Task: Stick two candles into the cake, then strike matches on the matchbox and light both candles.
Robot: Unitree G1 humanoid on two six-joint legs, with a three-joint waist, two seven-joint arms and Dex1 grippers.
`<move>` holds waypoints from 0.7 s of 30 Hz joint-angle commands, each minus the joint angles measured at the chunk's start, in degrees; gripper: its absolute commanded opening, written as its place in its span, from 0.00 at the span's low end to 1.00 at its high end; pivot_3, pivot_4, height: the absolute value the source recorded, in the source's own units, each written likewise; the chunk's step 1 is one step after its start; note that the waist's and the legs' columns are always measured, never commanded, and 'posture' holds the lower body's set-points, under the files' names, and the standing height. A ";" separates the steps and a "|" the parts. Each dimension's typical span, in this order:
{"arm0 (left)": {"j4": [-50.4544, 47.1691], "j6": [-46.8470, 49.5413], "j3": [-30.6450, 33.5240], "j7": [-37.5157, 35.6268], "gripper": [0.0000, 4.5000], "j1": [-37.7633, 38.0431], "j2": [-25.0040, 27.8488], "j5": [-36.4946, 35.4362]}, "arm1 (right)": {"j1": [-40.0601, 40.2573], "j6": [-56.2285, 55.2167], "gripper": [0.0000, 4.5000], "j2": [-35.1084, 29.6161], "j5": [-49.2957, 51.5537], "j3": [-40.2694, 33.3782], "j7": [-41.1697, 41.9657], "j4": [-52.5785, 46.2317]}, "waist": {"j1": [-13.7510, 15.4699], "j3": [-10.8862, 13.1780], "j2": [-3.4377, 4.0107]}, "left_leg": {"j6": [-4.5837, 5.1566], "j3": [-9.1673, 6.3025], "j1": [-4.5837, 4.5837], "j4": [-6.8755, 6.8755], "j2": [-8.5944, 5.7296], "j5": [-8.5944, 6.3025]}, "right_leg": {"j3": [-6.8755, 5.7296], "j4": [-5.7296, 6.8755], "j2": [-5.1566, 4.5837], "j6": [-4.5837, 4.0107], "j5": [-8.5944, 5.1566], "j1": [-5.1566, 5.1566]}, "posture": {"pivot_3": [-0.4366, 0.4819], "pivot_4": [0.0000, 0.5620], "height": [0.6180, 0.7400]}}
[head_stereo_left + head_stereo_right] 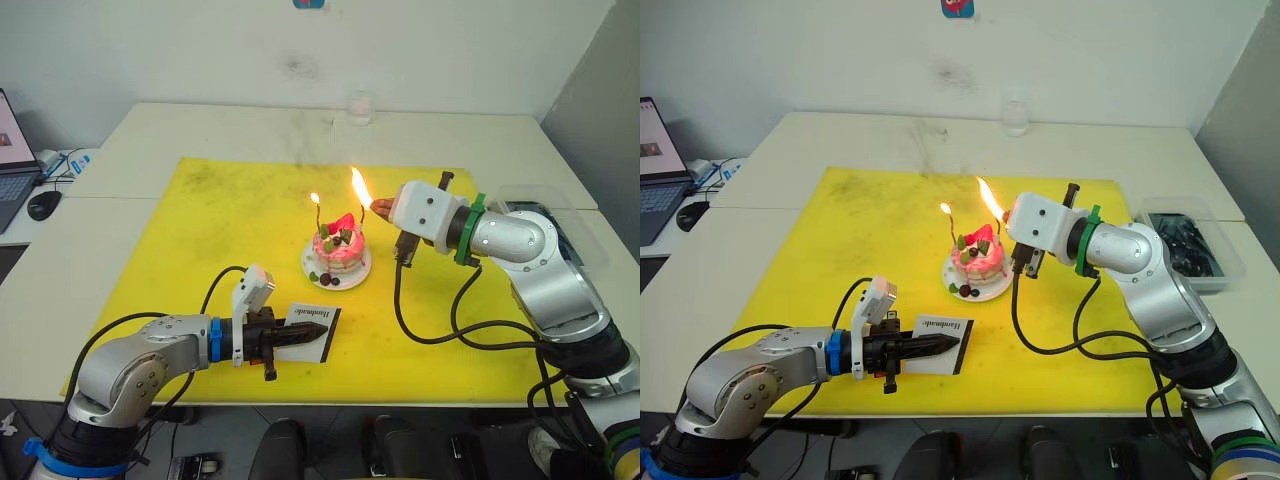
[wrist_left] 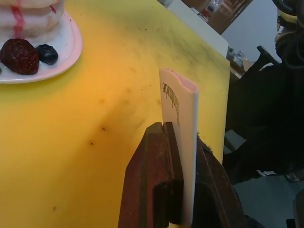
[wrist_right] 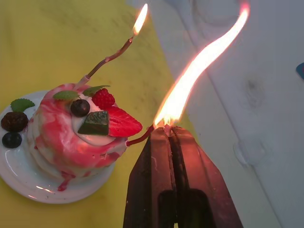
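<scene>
Nearest me, my left gripper (image 1: 300, 334) is clamped on the flat white rectangular matchbox (image 1: 311, 331) with its black edge and small "Handmade" lettering, holding it low over the front of the yellow mat (image 1: 200, 260); in my left wrist view the box (image 2: 183, 142) stands on edge between my two dark fingers (image 2: 152, 185). Further out, my right gripper (image 3: 166, 135) is pressed closed on a short burning match (image 3: 167, 127), whose tall orange flame (image 3: 199, 66) curls up from my fingertips, just beside the small round pink layered cake (image 1: 338, 250). That cake sits on a small white plate (image 1: 318, 272) near the middle of the mat and carries a red strawberry slice (image 3: 122, 122), a raspberry, a blueberry and green leaves, with two more dark berries on the plate's rim. One thin, curved reddish-brown candle (image 3: 107, 59) rises from the top of the cake and burns with a small flame at its tip. A second thin reddish taper (image 3: 138, 137) pokes out of the cake's side toward my right fingers, its end right by the match flame. Under the mat is a pale table (image 1: 200, 125), with a clear glass (image 1: 360, 107) near the white wall, a laptop (image 1: 15, 165) and black mouse (image 1: 44, 204) off to my left, and a clear plastic tray (image 1: 1195, 240) of dark parts to my right.
</scene>
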 commanded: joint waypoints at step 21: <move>-1.73 0.47 0.15 0.20 0.00 -1.76 -1.27 -0.56 | -0.51 -4.03 0.00 2.31 -4.38 0.10 0.89 1.74 | -0.04 0.00 0.00 | 0.00 0.01 0.01 0.01 -0.01 0.00 | 0.01 0.01 0.00 0.00 0.01 0.00 | 0.48 0.27 1.00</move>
